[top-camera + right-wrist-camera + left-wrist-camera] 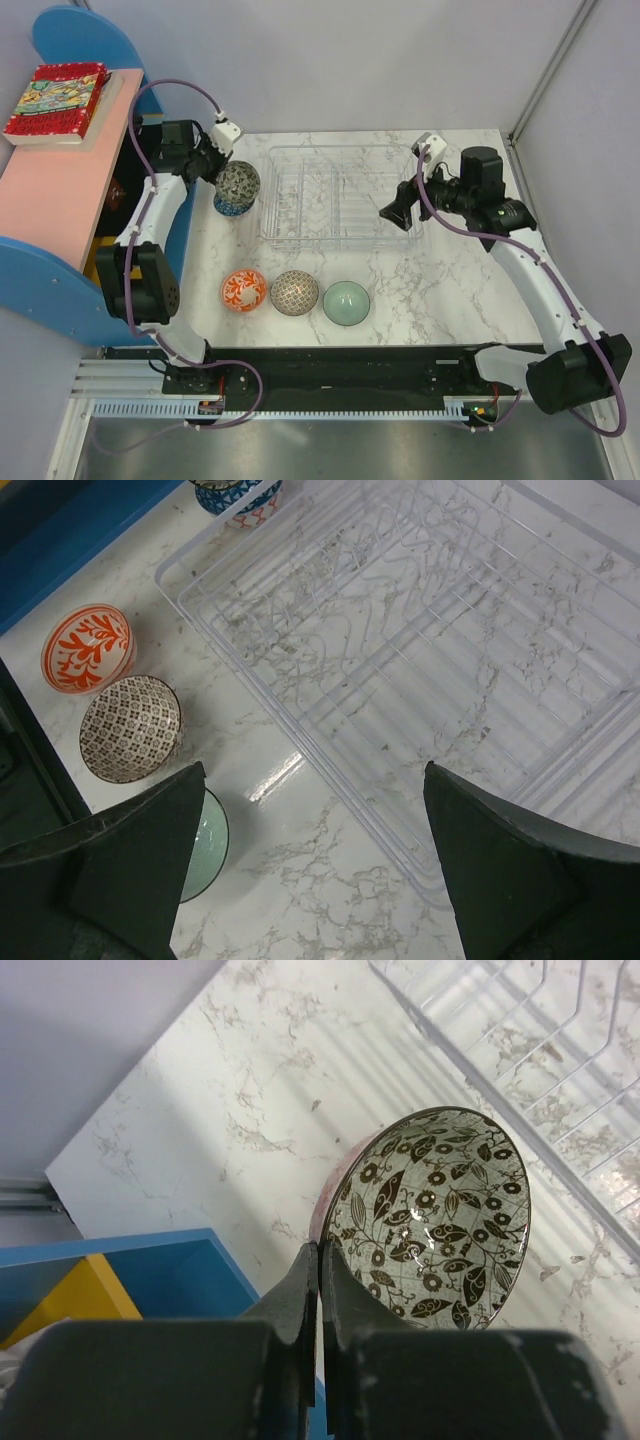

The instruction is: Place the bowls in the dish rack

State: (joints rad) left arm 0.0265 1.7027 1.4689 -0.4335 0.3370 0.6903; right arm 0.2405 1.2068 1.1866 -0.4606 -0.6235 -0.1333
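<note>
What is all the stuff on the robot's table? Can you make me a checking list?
Surface: white marbled table, dry-looking, no spills seen.
Job's things: clear dish rack with no bowls in it; orange floral bowl, lattice bowl and mint bowl in a front row; leafy bowl held tilted above a blue-and-white bowl.
Clutter: nothing seen.
Pincers: left pincer shut on the leafy bowl's rim; right pincer open, holding nothing, over the rack's right side.
Cables: purple cables loop along both arms.
Surroundings: blue shelf with a pink top on the left, a book on it; grey walls.
</note>
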